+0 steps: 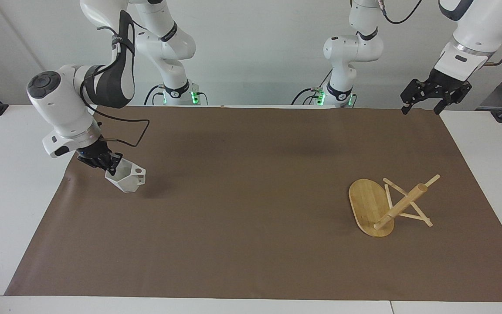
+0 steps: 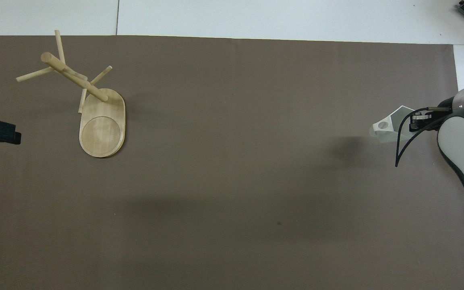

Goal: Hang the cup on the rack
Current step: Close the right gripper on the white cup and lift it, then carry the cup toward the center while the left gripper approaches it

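Cup (image 1: 125, 179) sits clamped by its rim in right gripper (image 1: 112, 167), lifted over the mat's right-arm end w/ handle free for a peg, while rack (image 1: 386, 206) stands upright near left gripper (image 1: 421, 109), which waits w/ jaws apart.

Facing cam high across table, overhead cam steep down from robots' end; both share brown mat (image 1: 251, 183).
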